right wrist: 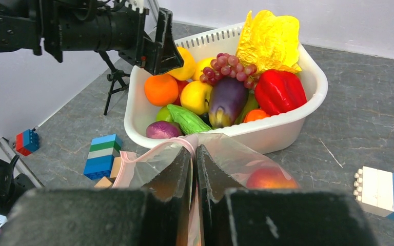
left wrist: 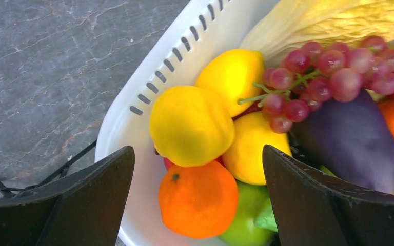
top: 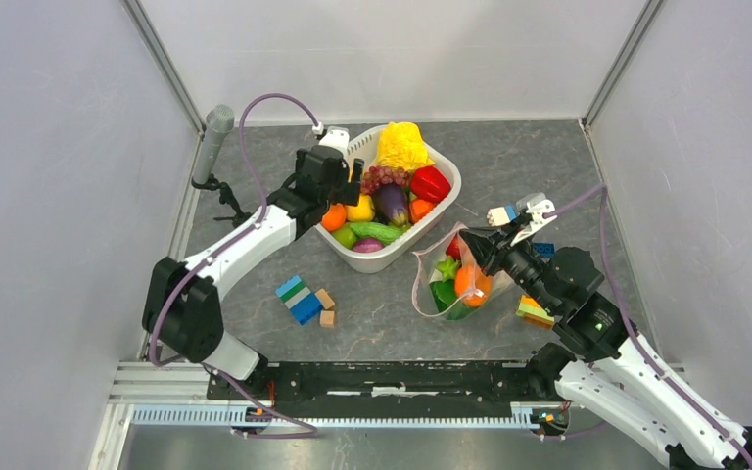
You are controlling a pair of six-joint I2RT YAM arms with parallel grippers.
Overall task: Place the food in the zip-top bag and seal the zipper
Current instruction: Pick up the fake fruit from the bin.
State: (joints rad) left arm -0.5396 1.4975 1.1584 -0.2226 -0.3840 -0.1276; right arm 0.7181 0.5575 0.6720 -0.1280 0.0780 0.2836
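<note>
Left tool (left wrist: 197,169): hangs wide open, gripping nothing, over the left corner of the white slotted plastic basket (left wrist: 133,133). Frames a glossy orange toy fruit (left wrist: 197,200) and a yellow toy lemon (left wrist: 190,125) between its two dark fingers.

Right tool (right wrist: 194,151): clamps shut on the long pale pink zipper strip (right wrist: 128,155) at the mouth of the crinkly clear zip-top bag (right wrist: 225,156). Holds that edge up, with the mouth gaping beside the grip.

Bag: lies on the grey marbled worktop (top: 392,323), just right of the basket's near corner. Contains an orange toy fruit (top: 470,284), a green toy pepper (top: 444,294) and a small red piece (top: 453,247).

Basket: carries the rest of the food, namely a bunch of purple-red toy grapes (left wrist: 328,72), a dark purple toy eggplant (left wrist: 349,138), a red toy pepper (right wrist: 279,92), a crinkled yellow leafy piece (right wrist: 267,38), a green toy cucumber (right wrist: 187,119) and a purple toy onion (right wrist: 161,129).

Elsewhere on the worktop: blue, green and tan building blocks (top: 299,299) near the arm bases, and a blue-and-white block (right wrist: 382,192) right of the bag.
</note>
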